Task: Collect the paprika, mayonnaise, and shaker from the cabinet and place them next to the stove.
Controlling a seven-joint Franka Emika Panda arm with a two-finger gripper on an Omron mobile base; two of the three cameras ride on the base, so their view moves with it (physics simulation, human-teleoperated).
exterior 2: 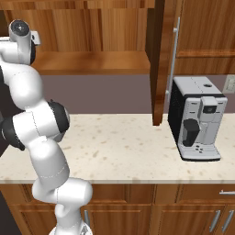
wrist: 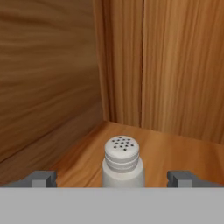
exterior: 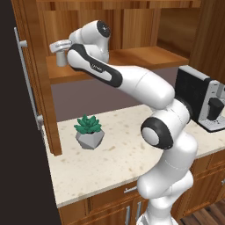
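On the cabinet (wrist: 52, 87) shelf, shaker (wrist: 123, 162) stands between open gripper (wrist: 113, 178) tips.

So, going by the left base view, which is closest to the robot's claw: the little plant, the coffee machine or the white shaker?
1. Shaker, right between the open gripper tips on the cabinet shelf.
2. Plant, on the counter below.
3. Coffee machine, far right.

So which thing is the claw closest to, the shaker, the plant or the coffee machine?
The shaker. It stands on the cabinet shelf right between the open claw's tips, while the plant and coffee machine sit down on the counter.
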